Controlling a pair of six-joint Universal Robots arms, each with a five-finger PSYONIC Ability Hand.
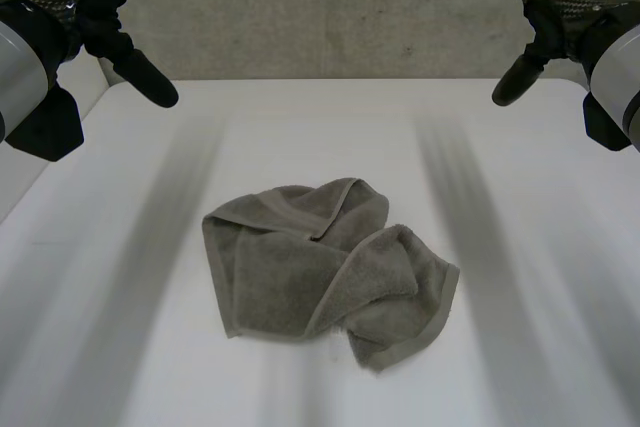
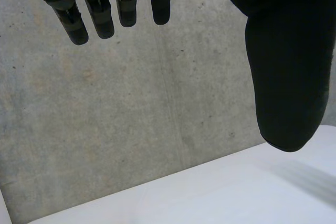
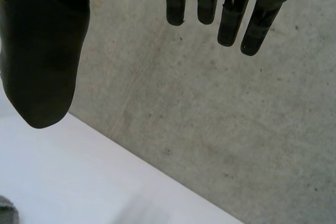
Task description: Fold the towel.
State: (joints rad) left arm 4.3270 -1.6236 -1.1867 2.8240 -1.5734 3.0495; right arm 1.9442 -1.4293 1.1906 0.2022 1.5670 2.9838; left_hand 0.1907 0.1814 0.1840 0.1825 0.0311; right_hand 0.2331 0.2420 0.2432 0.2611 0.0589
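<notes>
A grey-brown towel point(image 1: 325, 267) lies crumpled in the middle of the white table point(image 1: 130, 247), with folds piled over one another and a hemmed edge curling across its top. My left hand point(image 1: 105, 7) hangs high above the table's far left corner, open, fingers point(image 2: 100, 11) straight and thumb spread apart, holding nothing. My right hand point(image 1: 555, 2) hangs above the far right corner, also open and empty, its fingers point(image 3: 231, 14) straight. Both hands are well away from the towel. A small bit of the towel point(image 3: 6, 212) peeks in below the right thumb.
A grey concrete wall point(image 1: 330, 17) stands behind the table's far edge. The table's left edge point(image 1: 45, 182) runs toward the near left.
</notes>
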